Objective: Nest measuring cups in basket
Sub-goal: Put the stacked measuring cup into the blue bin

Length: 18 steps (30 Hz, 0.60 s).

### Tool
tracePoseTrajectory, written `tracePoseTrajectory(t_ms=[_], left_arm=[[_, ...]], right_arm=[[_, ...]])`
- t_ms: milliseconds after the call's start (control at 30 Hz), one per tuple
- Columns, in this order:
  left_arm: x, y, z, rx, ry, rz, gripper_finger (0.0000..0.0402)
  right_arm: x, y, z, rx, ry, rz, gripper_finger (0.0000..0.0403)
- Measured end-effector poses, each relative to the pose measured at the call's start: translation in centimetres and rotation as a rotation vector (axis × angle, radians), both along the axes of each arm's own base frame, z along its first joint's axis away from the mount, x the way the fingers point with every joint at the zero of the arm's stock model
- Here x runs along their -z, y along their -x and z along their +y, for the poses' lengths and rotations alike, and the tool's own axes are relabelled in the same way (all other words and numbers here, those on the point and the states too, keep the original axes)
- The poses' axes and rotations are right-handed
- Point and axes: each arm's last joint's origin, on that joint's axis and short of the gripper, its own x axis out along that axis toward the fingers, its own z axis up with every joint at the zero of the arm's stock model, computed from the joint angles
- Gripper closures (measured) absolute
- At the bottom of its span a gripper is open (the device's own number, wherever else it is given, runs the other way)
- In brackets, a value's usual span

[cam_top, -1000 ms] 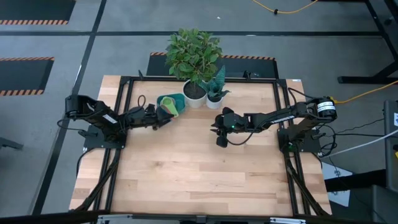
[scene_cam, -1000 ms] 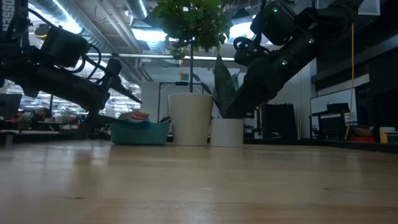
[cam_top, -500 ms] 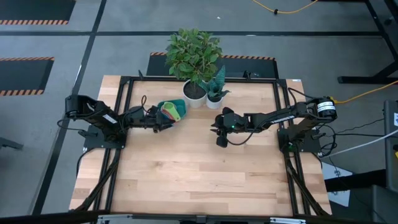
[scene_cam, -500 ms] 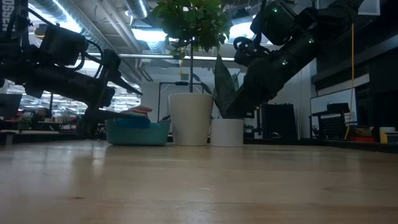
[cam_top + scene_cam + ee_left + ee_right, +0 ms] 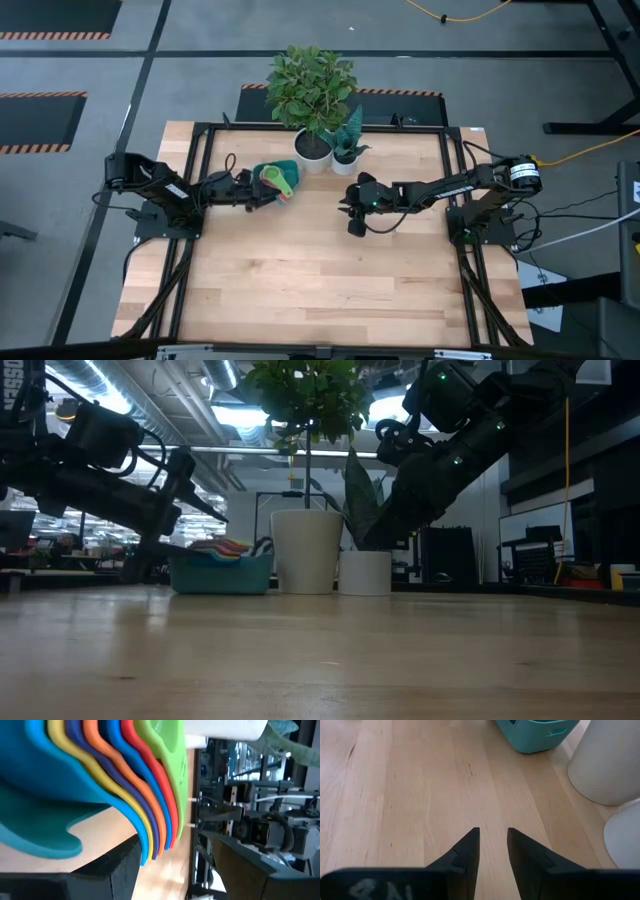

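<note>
The teal basket (image 5: pixel 287 165) stands on the table at the far left-centre, beside the plant pots. The measuring cups (image 5: pixel 272 180) sit nested inside it, green on top, with their handles (image 5: pixel 160 837) fanned out over the rim. My left gripper (image 5: pixel 256 192) is open at the basket's left side, one finger above the other, and the handles lie between the fingers (image 5: pixel 120 870). My right gripper (image 5: pixel 352 212) hangs above the table's middle, empty, its fingers a narrow gap apart (image 5: pixel 493 832). My left gripper stands level at the basket's left side, open around the cup handles (image 5: pixel 150 850). Its lower finger lies close by the basket's rim lip (image 5: pixel 55 847). I cannot tell whether it touches the lip or the handles.
A large white pot (image 5: pixel 312 150) with a leafy plant and a smaller white pot (image 5: pixel 345 160) stand just right of the basket at the far edge. Bare wooden table (image 5: pixel 320 280) stretches toward the near edge. A black frame runs along the table's sides.
The basket with the cups has shifted a little toward the table's near edge, and the cup handles now point that way and a little to the right. The left gripper stays open beside it. The right arm has kept still.
</note>
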Motion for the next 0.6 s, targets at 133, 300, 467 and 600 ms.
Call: tracePoseTrajectory(t_ms=[133,300,467,600], left_arm=[[0.06,-0.02,-0.18,0.056,0.033,-0.001,0.0166],[0.58,0.1,-0.36,0.086,0.105,0.043,0.0166],[0.8,0.18,-0.34,0.067,0.125,0.064,0.0166],[0.82,0.18,-0.35,0.071,0.127,0.065,0.0166]], right_arm=[[0.0,0.0,0.0,0.0,0.0,0.0,0.0299],[0.0,0.0,0.0,0.0,0.0,0.0,0.0299],[0.0,0.0,0.0,0.0,0.0,0.0,0.0299],[0.0,0.0,0.0,0.0,0.0,0.0,0.0299]])
